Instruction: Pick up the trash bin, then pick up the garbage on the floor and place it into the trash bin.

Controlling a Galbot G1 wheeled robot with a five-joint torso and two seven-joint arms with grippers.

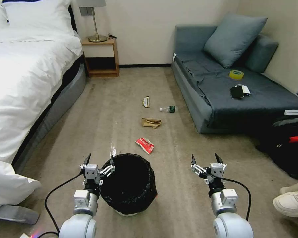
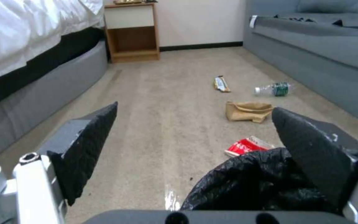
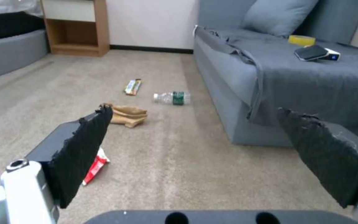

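Right now your left gripper (image 1: pixel 99 161) sits at the near-left rim of the trash bin (image 1: pixel 129 185), its jaws spread wide — one finger outside the bin, the other over the crinkly black liner, nothing clamped between them. In the left wrist view the liner (image 2: pixel 253 183) bunches up just under the inner finger (image 2: pixel 307 152); whether it touches the plastic you cannot tell. The bin stands upright on the carpet directly in front of you, a sliver of white base showing below the bag.

Your right gripper (image 1: pixel 205 161) hovers over bare carpet to the right of the bin, well apart from it, jaws equally wide and holding nothing.

Just beyond the bin lies the red-white snack wrapper (image 1: pixel 144 145), flat on the floor. Farther on is the crumpled brown paper bag (image 1: pixel 151 122), then the clear bottle (image 1: pixel 169 108) on its side near the sofa's front edge, with the long bar wrapper (image 1: pixel 146 101) just beside it to the left.

Mind what borders the lane: the bed (image 1: pixel 26 82) runs along your left, the grey sofa (image 1: pixel 228 89) along your right — a yellow tape roll (image 1: pixel 236 74) and a black phone (image 1: pixel 237 92) rest on its seat. A black bag with a red part (image 1: pixel 288 145) sits on the floor at the sofa's near end, and a person's white shoe (image 1: pixel 291 203) is at the right edge. A wooden nightstand (image 1: pixel 100 56) stands against the far wall.
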